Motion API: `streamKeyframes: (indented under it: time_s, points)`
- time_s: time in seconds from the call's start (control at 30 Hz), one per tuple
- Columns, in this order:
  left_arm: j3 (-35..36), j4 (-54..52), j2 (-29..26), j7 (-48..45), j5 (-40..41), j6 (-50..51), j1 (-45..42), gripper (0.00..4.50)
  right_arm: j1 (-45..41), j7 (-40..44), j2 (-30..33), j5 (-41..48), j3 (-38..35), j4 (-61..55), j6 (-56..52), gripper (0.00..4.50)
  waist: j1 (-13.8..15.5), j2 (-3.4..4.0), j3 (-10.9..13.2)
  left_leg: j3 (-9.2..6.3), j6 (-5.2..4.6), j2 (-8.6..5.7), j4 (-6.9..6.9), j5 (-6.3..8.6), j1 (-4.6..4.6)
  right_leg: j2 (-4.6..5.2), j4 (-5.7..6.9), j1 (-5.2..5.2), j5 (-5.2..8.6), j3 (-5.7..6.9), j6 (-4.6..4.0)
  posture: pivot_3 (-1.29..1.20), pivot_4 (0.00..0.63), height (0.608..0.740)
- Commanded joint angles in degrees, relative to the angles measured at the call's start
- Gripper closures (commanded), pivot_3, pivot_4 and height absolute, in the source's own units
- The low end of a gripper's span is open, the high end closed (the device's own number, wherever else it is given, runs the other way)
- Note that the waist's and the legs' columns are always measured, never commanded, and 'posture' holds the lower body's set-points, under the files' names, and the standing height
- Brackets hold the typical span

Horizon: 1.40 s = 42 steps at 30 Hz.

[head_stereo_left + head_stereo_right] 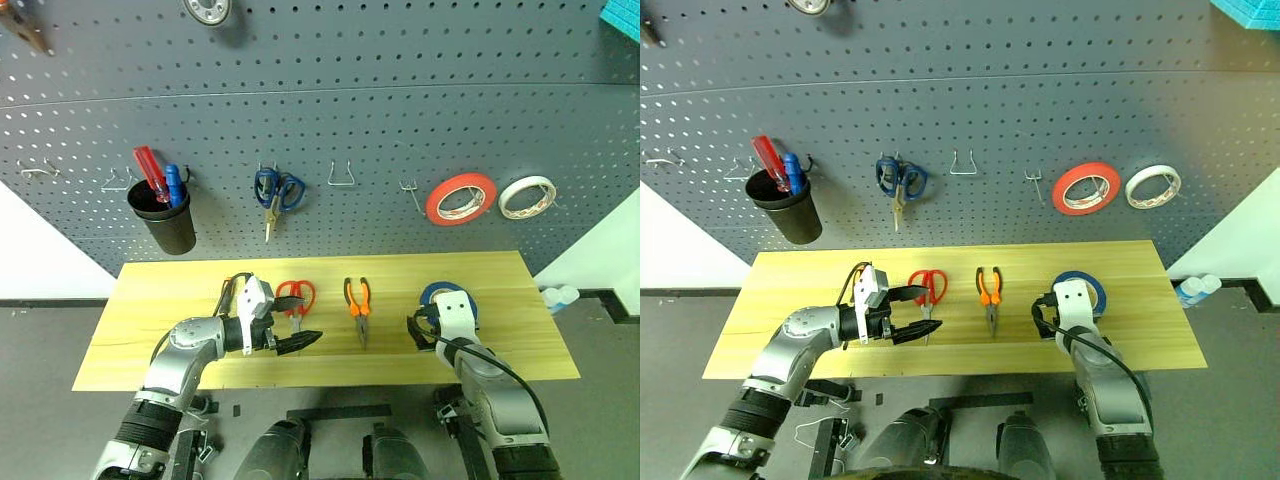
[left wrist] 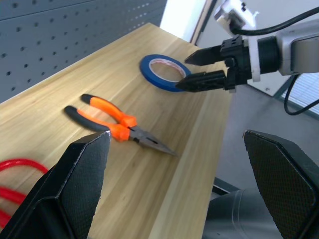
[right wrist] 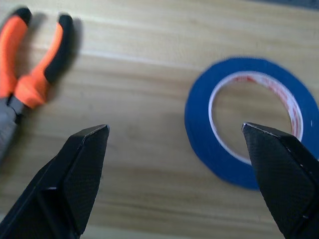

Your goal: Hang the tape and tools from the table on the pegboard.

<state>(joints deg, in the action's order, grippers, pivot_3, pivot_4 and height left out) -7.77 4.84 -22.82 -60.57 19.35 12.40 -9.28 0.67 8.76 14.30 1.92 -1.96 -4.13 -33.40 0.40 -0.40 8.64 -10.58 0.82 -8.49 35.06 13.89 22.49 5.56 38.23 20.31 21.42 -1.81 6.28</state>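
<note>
Left eye view puts the dark grey pegboard (image 1: 400, 110) across the whole upper half of the frame, and the light wooden counter (image 1: 200, 285) as a wide band below its middle. On the board, from left to right, sit a black cup (image 1: 165, 222) with a red and a blue screwdriver, blue-handled scissors (image 1: 277, 192), a red-orange tape roll (image 1: 461, 198) and a white roll (image 1: 527, 196).

Both arms rise from the bottom edge. The left tool (image 1: 297, 343) hangs released, fingers wide apart, at lower centre-left, over the front of the counter just beside the red-handled scissors (image 1: 296, 297), gripping nothing. The right tool (image 2: 192, 69) is also spread wide and empty at lower centre-right, poised just before the blue tape (image 3: 251, 122), which lies flat on the counter. The orange-and-black pliers (image 1: 357, 305) lie at centre, between scissors and tape, tips toward the front edge.
</note>
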Motion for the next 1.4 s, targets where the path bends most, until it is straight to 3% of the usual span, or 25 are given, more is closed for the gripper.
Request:
streamKeyframes:
  time_s: [0.03, 0.87, 1.4]
  points:
    - [0.9, -3.5, -1.0, 0.5, 0.9, 0.4, 1.1, 0.05, -1.0, 0.5, 0.7, -0.6, 0.5, 0.3, -0.1, 0.02, -0.1, 0.02, 0.4, 0.0, 0.0, 0.0, 0.0, 0.0, 0.0, 0.0, 0.0, 0.0, 0.0, 0.0, 0.0, 0.03, 0.196, 0.74]
    - [1.7, -14.7, -3.1, 4.8, 3.9, 4.5, 9.1, 0.05, -8.3, 2.0, 2.9, -2.4, -0.1, 12.7, 5.2, 0.02, 0.2, -0.18, 3.9, 0.01, 0.06, 0.03, -0.02, -0.04, 0.12, 0.01, -0.01, 0.1, -0.02, 0.03, -0.03, 0.07, 0.252, 0.74]
    - [2.1, -19.8, -5.2, 6.1, 6.0, 7.7, 11.7, 0.05, -14.8, 1.8, 4.3, -2.2, -0.9, 23.3, 6.5, 0.02, 0.3, -0.27, 4.2, 0.01, 0.12, 0.05, -0.02, -0.07, 0.15, 0.0, -0.01, 0.11, -0.03, 0.06, -0.05, 0.09, 0.247, 0.74]
